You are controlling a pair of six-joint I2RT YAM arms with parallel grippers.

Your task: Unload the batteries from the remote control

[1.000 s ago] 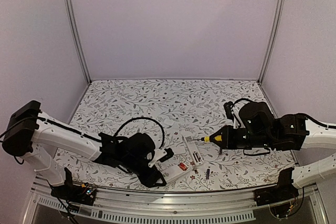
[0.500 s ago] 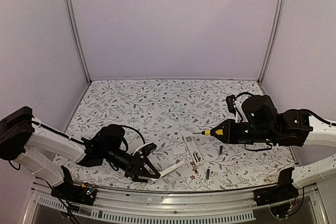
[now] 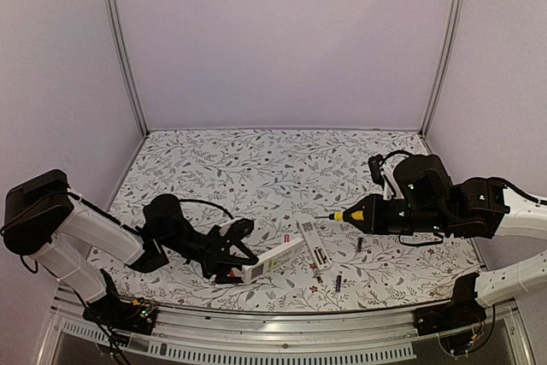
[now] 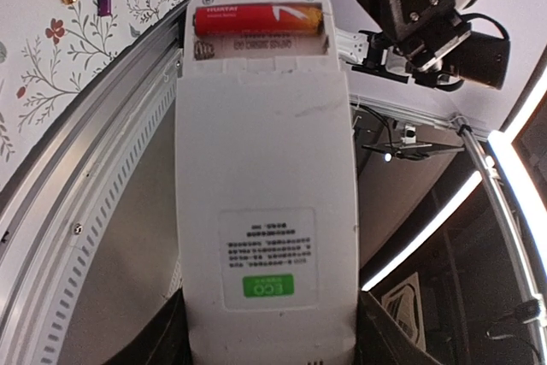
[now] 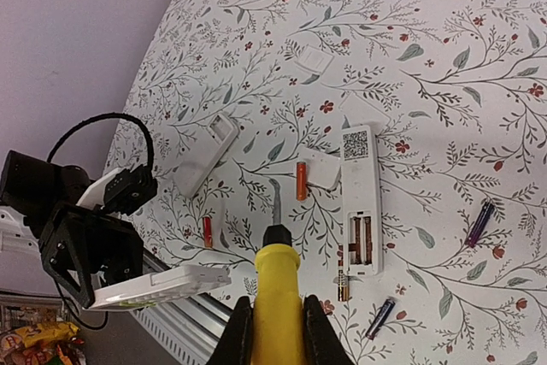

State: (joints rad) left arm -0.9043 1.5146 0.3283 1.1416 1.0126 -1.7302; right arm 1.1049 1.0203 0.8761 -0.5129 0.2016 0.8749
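My left gripper (image 3: 229,259) is shut on a white remote (image 3: 275,257) and holds it off the table at the near edge. In the left wrist view the remote (image 4: 265,211) shows its back, with one red battery (image 4: 256,20) in the open compartment. My right gripper (image 3: 369,215) is shut on a yellow-handled screwdriver (image 5: 278,292), its tip above the table. A second white remote (image 5: 361,198) lies there with its compartment open and empty. Loose batteries lie round it: orange (image 5: 301,181), red (image 5: 207,231), two dark blue ones (image 5: 480,222) (image 5: 381,316).
A gold and black battery (image 5: 342,284) lies at the second remote's end. A small white cover (image 5: 314,59) lies farther off and another (image 5: 320,167) beside the remote. A longer white remote-like piece (image 5: 208,154) lies on the floral mat. The metal rail (image 4: 77,151) edges the table.
My left gripper has swung outward and lifted the white remote, tilting it. My right gripper rose a little with the screwdriver, then stayed still.
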